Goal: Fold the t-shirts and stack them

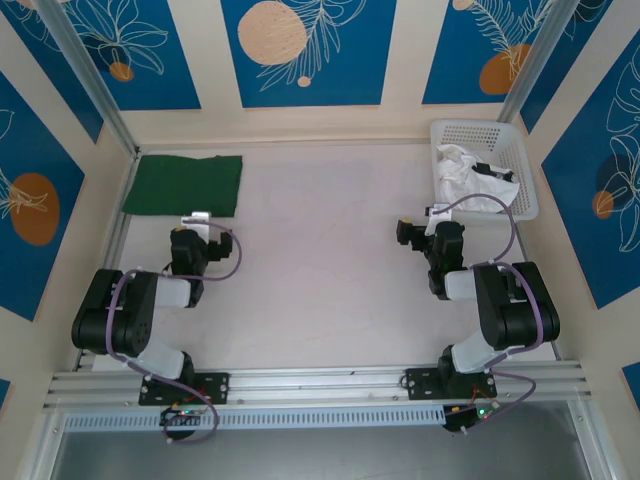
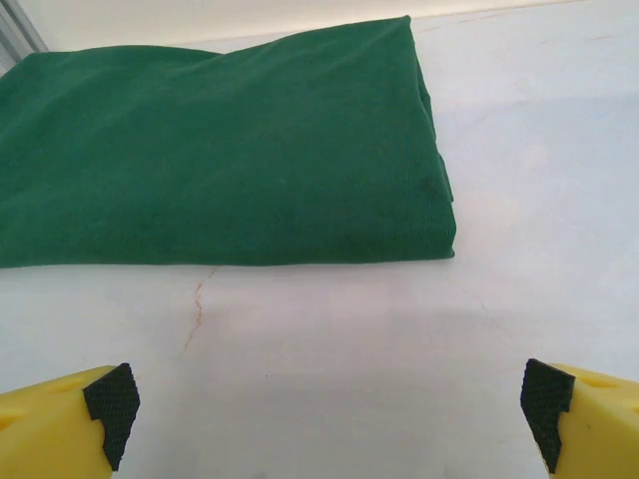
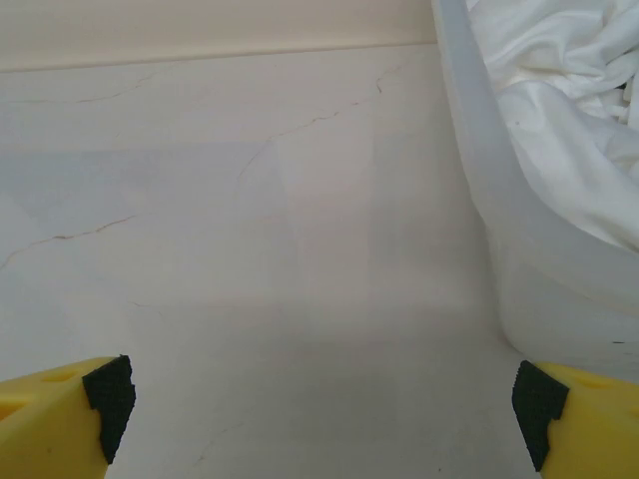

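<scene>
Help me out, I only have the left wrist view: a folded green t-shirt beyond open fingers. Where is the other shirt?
Observer: The white t-shirt lies crumpled in the white mesh basket at the far right corner of the table.
Operator: Is the other arm on it?
Observer: No, the right gripper is open over the tabletop, the basket wall at its right.
Operator: Where on the table is the green one?
Observer: The green t-shirt sits at the far left corner, just beyond the left gripper.
</scene>
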Controlling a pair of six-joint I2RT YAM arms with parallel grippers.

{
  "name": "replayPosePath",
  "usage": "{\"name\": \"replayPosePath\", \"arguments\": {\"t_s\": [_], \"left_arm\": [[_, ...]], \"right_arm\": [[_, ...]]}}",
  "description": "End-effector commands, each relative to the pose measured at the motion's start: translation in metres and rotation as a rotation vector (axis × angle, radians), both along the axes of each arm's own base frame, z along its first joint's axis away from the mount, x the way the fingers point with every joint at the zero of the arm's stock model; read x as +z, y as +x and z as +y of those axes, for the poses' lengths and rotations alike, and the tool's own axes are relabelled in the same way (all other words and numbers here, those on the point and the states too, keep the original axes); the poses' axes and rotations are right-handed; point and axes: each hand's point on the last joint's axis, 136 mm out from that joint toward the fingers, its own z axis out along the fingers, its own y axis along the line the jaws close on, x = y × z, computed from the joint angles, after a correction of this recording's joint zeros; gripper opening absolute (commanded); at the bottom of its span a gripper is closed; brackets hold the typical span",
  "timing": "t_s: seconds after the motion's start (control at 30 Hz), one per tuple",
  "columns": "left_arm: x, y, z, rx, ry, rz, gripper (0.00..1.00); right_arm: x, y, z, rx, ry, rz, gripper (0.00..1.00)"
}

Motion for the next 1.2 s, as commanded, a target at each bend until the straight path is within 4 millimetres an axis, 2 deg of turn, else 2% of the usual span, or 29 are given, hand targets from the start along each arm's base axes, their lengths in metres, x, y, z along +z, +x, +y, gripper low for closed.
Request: {"name": "replayPosePath", "arguments": {"t_s": [0.0,1.17], "left_arm": [[0.0067,0.0040,-0.0013,-0.021,0.004,-0.018,1.00],[0.0097,0.0046,-0.0044,-0.036,0.007,-0.007,1.00]], "right_arm": [[0.0070,0.0000,-0.0042,-0.021,0.006,-0.031,0.99],[0.0069,-0.0006,-0.0040,-0.019,0.006,-0.032,0.99]]}}
